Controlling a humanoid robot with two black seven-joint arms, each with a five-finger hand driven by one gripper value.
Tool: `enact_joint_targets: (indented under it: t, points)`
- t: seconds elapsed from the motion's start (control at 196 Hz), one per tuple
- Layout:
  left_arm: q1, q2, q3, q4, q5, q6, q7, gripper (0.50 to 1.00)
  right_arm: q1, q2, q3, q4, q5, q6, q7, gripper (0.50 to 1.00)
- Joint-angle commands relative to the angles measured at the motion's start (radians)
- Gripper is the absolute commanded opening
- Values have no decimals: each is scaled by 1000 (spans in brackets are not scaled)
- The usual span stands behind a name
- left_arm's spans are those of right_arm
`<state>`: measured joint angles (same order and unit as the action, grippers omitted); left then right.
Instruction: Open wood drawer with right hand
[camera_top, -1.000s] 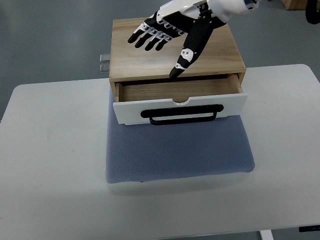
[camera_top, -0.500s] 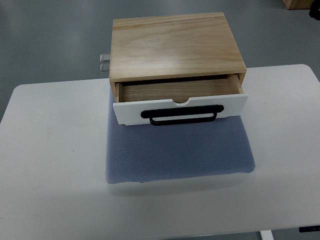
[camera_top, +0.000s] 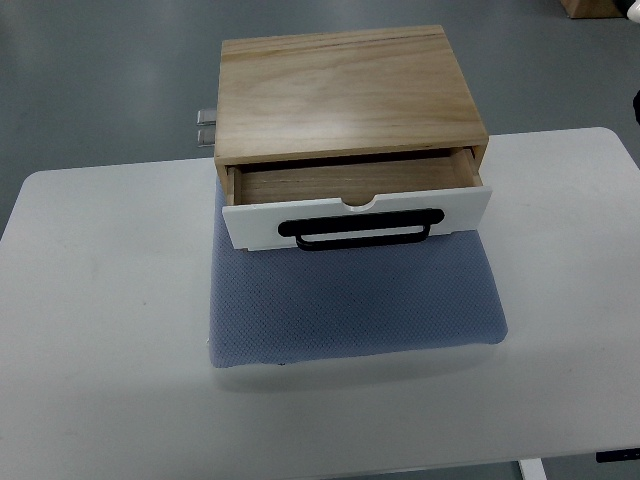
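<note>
Drawer (camera_top: 355, 190), one, pulled partly out of one wooden box (camera_top: 345, 90); no hand visible.

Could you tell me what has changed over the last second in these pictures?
The right hand, which hovered over the wooden box earlier, had already withdrawn out of view. The drawer stays partly open, its black handle untouched, on the blue mat.

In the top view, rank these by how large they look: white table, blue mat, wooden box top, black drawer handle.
Largest to smallest in the top view:
1. white table
2. blue mat and wooden box top: too close to rank, as the box hides part of the mat and sits nearer the camera
3. black drawer handle
</note>
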<state>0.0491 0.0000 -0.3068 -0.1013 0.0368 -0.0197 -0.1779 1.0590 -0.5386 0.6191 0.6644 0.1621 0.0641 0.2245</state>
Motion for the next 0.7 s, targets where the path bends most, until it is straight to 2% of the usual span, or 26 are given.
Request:
enact_joint_targets:
  t: [0.0,0.138,0.26,0.275,0.362,0.525,0.694]
  points:
    - [0,0,0,0,0,1,0,1000,-48,32,45,-17,46,14,-8,942]
    - [0,0,0,0,0,0,0,1000,-74,58,90,-29,82,25,-28,944]
    - [0,0,0,0,0,0,0,1000,-89,68,103,-48,80,33,-16,944]
    - [0,0,0,0,0,0,0,1000,-97,85,105,-77,74,33,1,944]
    - [0,0,0,0,0,0,0,1000,-105,103,103,-114,63,31,7,944]
    - [0,0,0,0,0,1,0,1000,-137,124,105,-117,62,31,10,944]
    - [0,0,0,0,0,0,0,1000,-139,126,100,-115,59,31,62,944]
